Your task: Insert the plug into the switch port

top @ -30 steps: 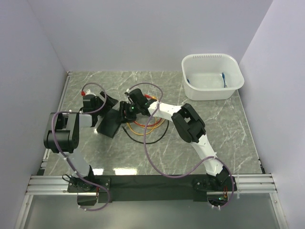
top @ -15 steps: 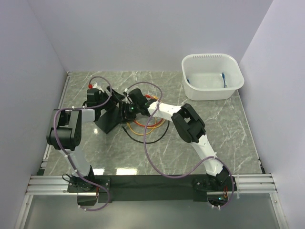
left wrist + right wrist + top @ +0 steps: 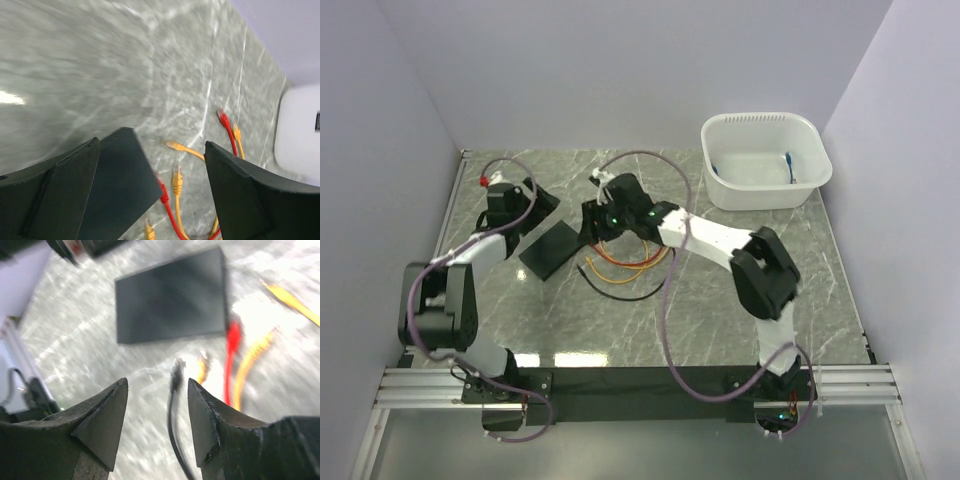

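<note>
The thin matte-black switch box (image 3: 552,250) lies flat on the marble table, and also shows in the left wrist view (image 3: 117,192) and the right wrist view (image 3: 170,295). A red plug (image 3: 232,335) touches the box's edge; I cannot tell if it sits in a port. It shows too in the left wrist view (image 3: 163,192). Loose orange plugs (image 3: 177,177) and a black cable's plug (image 3: 176,374) lie beside it. My left gripper (image 3: 532,203) (image 3: 152,145) is open and empty above the box's far corner. My right gripper (image 3: 593,222) (image 3: 157,382) is open and empty over the black plug.
A tangle of orange, red and black cables (image 3: 625,270) lies right of the box. A white plastic tub (image 3: 765,160) stands at the back right. Purple-grey walls close in the table on three sides.
My left gripper has pulled back and left off the box. My right gripper has drawn back from the box's edge and its arm has stretched out. The box now lies free.
</note>
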